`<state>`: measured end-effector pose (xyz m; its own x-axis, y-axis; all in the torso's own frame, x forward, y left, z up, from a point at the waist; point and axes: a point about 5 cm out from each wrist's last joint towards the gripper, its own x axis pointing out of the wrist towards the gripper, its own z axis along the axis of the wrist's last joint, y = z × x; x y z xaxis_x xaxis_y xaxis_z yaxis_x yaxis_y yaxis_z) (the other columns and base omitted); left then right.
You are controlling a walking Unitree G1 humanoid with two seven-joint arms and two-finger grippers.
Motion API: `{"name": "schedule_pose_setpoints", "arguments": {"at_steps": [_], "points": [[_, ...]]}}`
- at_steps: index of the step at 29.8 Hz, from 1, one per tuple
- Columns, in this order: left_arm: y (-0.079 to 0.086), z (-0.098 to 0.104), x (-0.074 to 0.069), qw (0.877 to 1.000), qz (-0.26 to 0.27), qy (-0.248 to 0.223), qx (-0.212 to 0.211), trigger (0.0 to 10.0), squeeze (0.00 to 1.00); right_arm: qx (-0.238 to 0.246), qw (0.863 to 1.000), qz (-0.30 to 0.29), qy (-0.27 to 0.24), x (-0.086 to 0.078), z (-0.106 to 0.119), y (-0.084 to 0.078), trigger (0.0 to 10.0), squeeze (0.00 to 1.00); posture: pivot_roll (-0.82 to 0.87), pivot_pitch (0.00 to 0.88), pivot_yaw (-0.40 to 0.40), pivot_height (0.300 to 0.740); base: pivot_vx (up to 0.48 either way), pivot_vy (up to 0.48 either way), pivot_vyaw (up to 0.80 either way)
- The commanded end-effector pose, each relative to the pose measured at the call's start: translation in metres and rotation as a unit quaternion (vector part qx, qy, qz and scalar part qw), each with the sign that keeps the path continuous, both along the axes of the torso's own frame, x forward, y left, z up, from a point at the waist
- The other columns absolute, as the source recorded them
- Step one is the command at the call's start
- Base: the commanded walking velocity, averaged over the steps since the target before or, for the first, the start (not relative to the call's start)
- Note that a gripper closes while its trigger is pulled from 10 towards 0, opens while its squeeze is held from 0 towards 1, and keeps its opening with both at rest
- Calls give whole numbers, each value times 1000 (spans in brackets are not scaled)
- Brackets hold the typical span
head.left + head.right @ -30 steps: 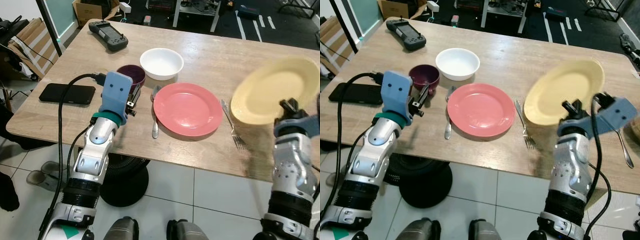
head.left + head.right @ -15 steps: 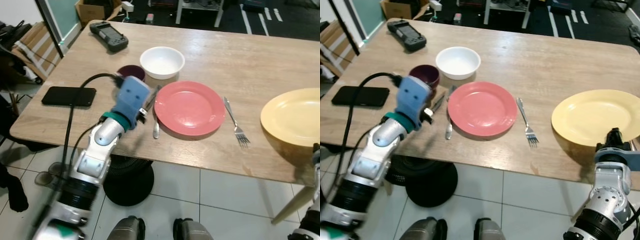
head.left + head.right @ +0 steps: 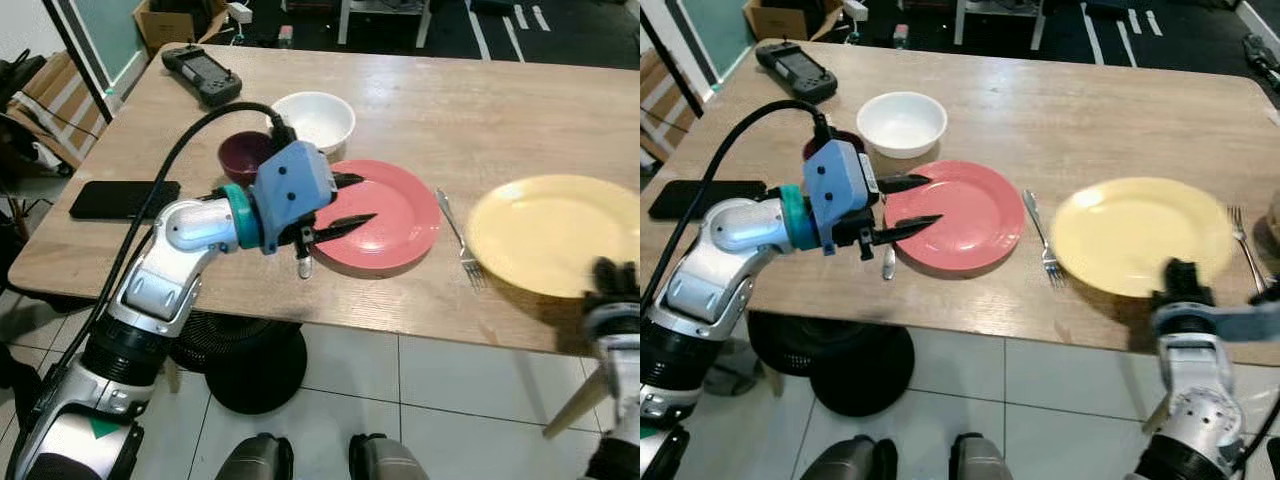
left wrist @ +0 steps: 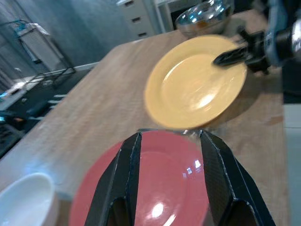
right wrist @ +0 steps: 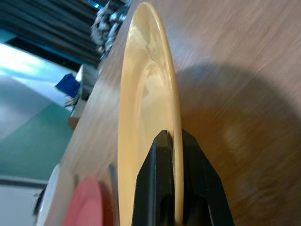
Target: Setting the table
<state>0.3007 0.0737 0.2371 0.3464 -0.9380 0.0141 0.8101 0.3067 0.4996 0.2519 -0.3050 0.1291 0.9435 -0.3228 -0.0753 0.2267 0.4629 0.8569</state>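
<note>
A pink plate lies on the wooden table, with a spoon at its left and a fork at its right. My left gripper hovers open over the plate's left part, fingers pointing right; in the left wrist view the pink plate shows between the black fingers. A yellow plate sits right of the fork, its near rim a little raised. My right gripper is shut on that near rim, as the right wrist view shows around the yellow plate.
A white bowl and a purple bowl stand behind the pink plate. A black phone and a handheld controller lie at the left. A second fork lies right of the yellow plate. A metal bowl stands beyond it.
My left gripper swung right from beside the purple bowl to over the pink plate. The yellow plate came down from its tilted, raised pose and moved left, close to the fork.
</note>
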Motion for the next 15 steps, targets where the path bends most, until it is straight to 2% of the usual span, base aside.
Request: {"name": "schedule_pose_setpoints", "arguments": {"at_steps": [1, 4, 8, 15], "points": [[-5, 0, -7, 1000, -28, 14, -1, 10000, 0, 1, 1000, 24, -18, 1, 4, 8, 10000, 0, 20, 52, 63, 740, 0, 0, 0], [-6, 1, -9, 999, -36, 16, -3, 10000, 0, -4, 999, 30, -19, 3, 5, 12, 10000, 0, 20, 52, 63, 740, 0, 0, 0], [3, 3, -14, 996, -61, 70, -17, 10000, 0, 6, 1000, -15, -13, 10, 6, 2, 10000, 0, 24, 46, 64, 740, 0, 0, 0], [7, -1, -16, 995, -52, 80, -15, 10000, 0, 18, 998, -37, -36, 16, 15, -2, 10000, 0, 37, 38, 60, 740, 0, 0, 0]]}}
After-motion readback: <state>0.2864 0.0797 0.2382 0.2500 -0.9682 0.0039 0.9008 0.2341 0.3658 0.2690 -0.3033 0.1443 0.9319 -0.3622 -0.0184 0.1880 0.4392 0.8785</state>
